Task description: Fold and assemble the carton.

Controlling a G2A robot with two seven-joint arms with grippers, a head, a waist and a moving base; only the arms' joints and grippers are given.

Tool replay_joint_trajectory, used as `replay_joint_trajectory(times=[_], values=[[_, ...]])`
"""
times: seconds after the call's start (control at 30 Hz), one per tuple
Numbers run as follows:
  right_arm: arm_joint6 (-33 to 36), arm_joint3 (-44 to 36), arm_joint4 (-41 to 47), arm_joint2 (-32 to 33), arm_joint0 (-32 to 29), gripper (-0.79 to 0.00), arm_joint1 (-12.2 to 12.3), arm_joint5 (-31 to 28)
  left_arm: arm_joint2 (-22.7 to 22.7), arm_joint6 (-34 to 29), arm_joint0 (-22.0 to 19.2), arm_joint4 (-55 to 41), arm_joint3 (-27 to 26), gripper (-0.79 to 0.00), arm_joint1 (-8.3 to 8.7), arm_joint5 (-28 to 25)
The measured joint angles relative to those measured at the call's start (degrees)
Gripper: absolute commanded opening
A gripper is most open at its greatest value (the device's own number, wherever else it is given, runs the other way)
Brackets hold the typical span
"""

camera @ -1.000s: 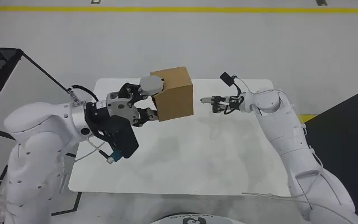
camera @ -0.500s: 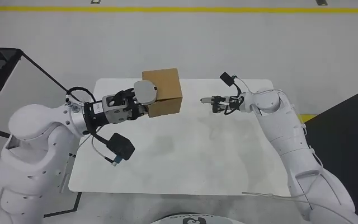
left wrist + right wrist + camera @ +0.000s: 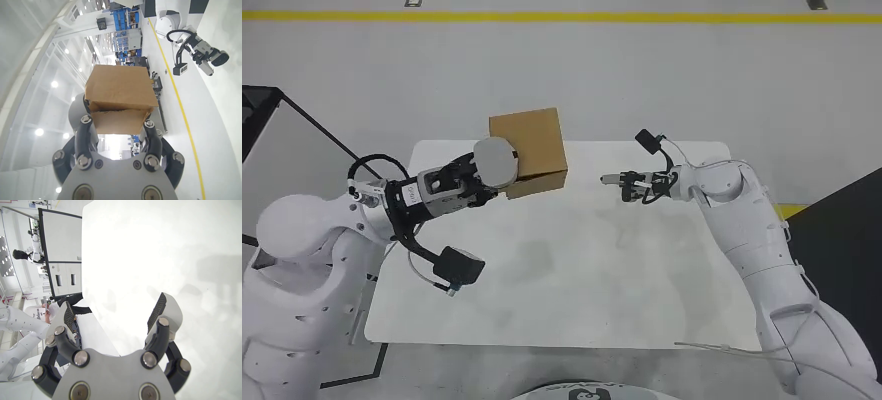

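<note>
Cardboard is the weak point here. The left gripper (image 3: 500,177) is clamped on the carton (image 3: 530,140) from one side only. In the left wrist view its fingers pinch at the near end, by a flap (image 3: 119,122) with a ragged edge. A dark gap shows between that flap and the panel above it, so I judge this end is not fully closed.

With a one-sided hold on thin board, the wall can buckle under the pads, or the carton can swing about the pinch and slip out. A harder squeeze could crease the flap or press it inward, out of line for tucking.

The carton hangs over the far edge of the table (image 3: 572,290), towards the far left corner, and part of it juts past that edge. If it drops from there, it may land on the floor (image 3: 562,70) and not on the table, out of easy reach.

The right gripper (image 3: 115,307) is spread wide and holds nothing. It is above the far right part of the table, well apart from the carton, so it gives no support. When it does come in, a push on the free side could lever the carton out of the left grip or spring the flap open.
</note>
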Motion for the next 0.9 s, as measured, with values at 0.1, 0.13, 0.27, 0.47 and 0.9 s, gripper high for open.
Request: replay_joint_trajectory(times=[0.1,0.13,0.27,0.47,0.9], values=[[0.0,0.0,0.0,0.0,0.0,0.0,0.0,0.0,0.2,1.0,0.4,1.9,0.4,-0.785,0.1,4.2],[0.0,0.0,0.0,0.0,0.0,0.0,0.0,0.0,0.3,0.9,0.5,2.1,0.6,-0.785,0.11,4.7],[0.0,0.0,0.0,0.0,0.0,0.0,0.0,0.0,0.3,0.7,0.6,2.2,0.7,-0.785,0.12,4.6],[0.0,0.0,0.0,0.0,0.0,0.0,0.0,0.0,0.9,-0.4,1.0,1.1,-0.2,-0.785,-0.07,8.2],[0.0,0.0,0.0,0.0,0.0,0.0,0.0,0.0,2.0,3.7,-1.4,11.0,0.7,-0.785,0.1,26.9]])
